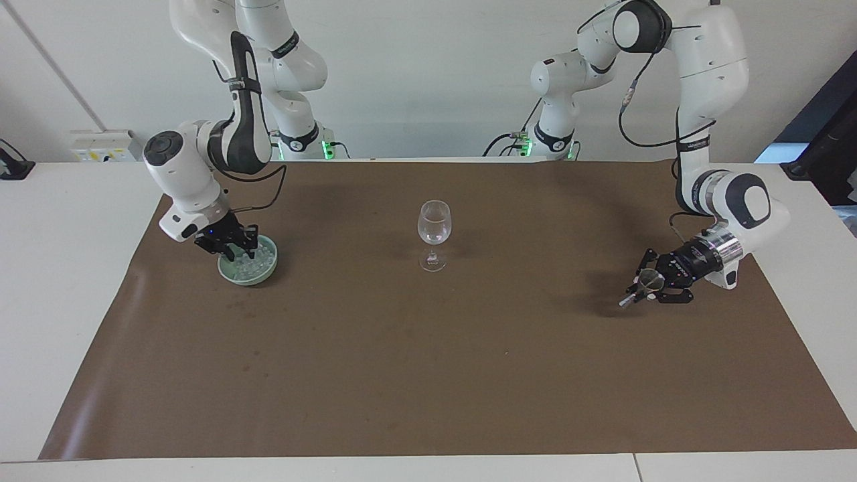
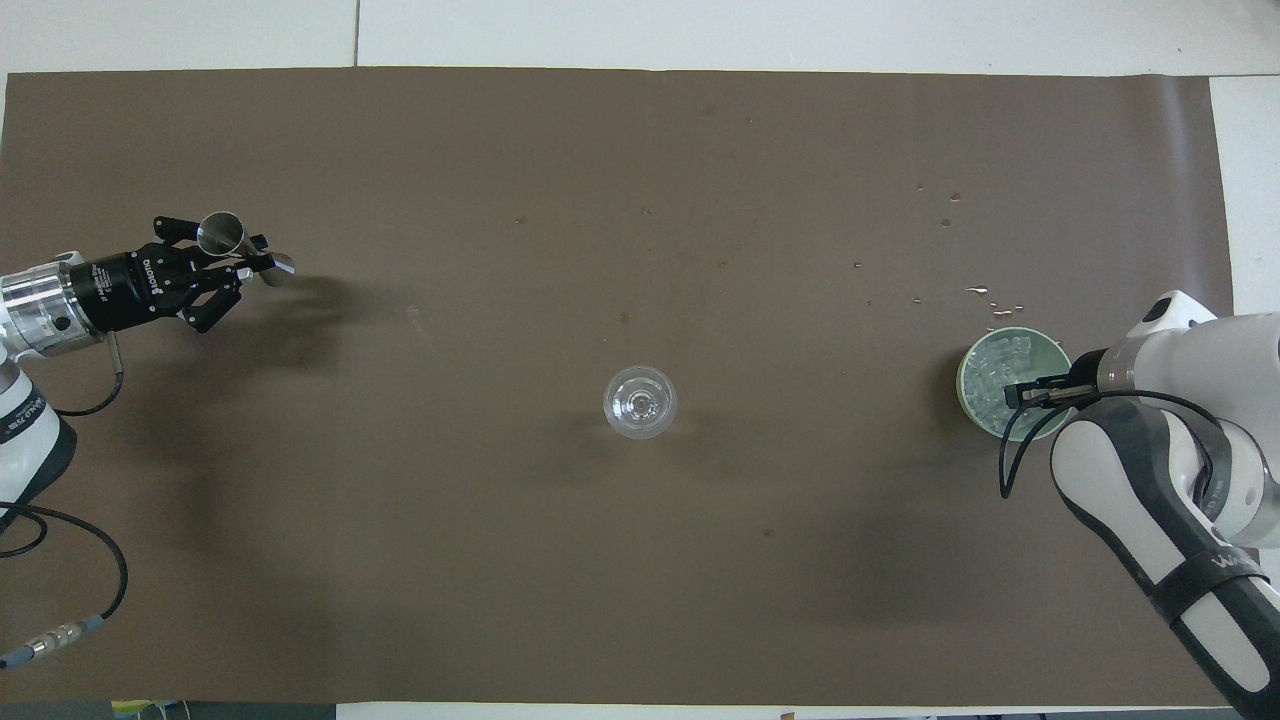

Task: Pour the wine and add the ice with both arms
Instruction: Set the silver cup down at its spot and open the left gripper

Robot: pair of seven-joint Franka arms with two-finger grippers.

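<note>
A clear stemmed wine glass (image 1: pixel 434 224) (image 2: pixel 640 402) stands upright mid-mat. Wine does not show in either view. My left gripper (image 1: pixel 644 289) (image 2: pixel 246 263) is shut on a small metal jigger (image 1: pixel 647 279) (image 2: pixel 221 232). It holds the jigger tilted, low over the mat at the left arm's end. A pale green bowl (image 1: pixel 249 274) (image 2: pixel 964 385) at the right arm's end holds ice (image 1: pixel 260 257) (image 2: pixel 1002 353). My right gripper (image 1: pixel 234 250) (image 2: pixel 1012 396) is dipped into the bowl among the cubes. It is part open and holds none yet.
A brown mat (image 1: pixel 428 375) covers most of the white table (image 1: pixel 60 281). Small wet drops and bits (image 2: pixel 978 292) lie on the mat just farther from the robots than the bowl. A wall socket box (image 1: pixel 107 144) sits at the table's robot-side edge.
</note>
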